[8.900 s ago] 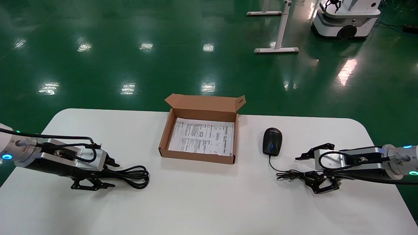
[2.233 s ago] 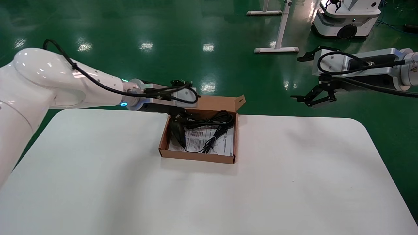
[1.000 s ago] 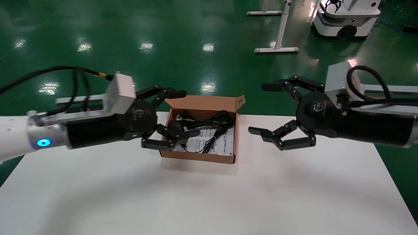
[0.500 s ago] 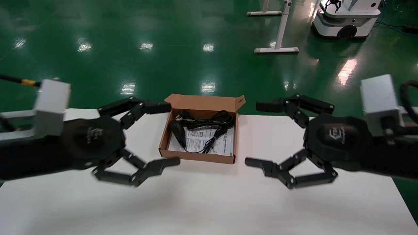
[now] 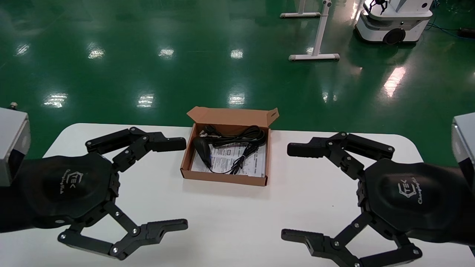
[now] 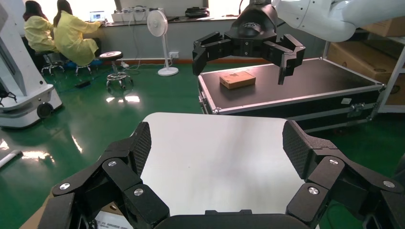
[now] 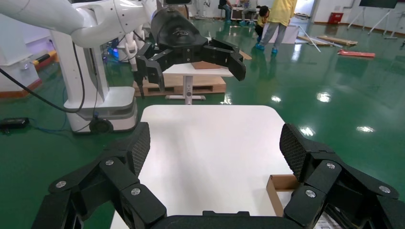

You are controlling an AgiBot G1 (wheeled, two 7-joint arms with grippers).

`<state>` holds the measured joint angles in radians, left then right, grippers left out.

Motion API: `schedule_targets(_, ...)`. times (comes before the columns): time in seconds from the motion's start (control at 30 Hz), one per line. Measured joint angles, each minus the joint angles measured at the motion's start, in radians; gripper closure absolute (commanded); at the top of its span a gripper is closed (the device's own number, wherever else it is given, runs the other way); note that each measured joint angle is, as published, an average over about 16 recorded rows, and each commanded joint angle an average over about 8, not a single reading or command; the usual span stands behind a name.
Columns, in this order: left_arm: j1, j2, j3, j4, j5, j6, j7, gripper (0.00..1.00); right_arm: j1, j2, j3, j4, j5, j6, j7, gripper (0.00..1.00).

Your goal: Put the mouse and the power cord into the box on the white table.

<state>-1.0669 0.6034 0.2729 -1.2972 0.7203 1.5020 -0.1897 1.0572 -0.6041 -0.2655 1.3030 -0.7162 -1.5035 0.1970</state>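
Observation:
The brown cardboard box (image 5: 222, 177) stands open at the middle back of the white table (image 5: 230, 222). Inside it the black mouse (image 5: 202, 147) lies at the left, and the coiled power cord (image 5: 241, 135) lies along the back, with thin cable over the printed sheet. My left gripper (image 5: 183, 181) hangs open and empty in the air, left of the box and nearer to me. My right gripper (image 5: 286, 191) mirrors it on the right, open and empty. The two face each other. A corner of the box (image 7: 277, 186) shows in the right wrist view.
Green floor lies beyond the table's far edge. A white stand (image 5: 315, 55) and another white robot base (image 5: 393, 22) are at the back right. In the left wrist view a black flight case (image 6: 296, 90) sits past the table's end.
Both open grippers have risen well up from low at the table's sides, now hanging over the table's front half. The mouse and power cord have been put in the box.

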Motion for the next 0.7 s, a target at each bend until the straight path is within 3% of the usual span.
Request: schedule_targets(0.7, -0.005, 0.006, 0.005, 0.010, 0.007, -0.005, 0.001, 0.00, 0.013, -0.005, -0.010, -0.014, -0.010, 0.006, -0.007, 0.00)
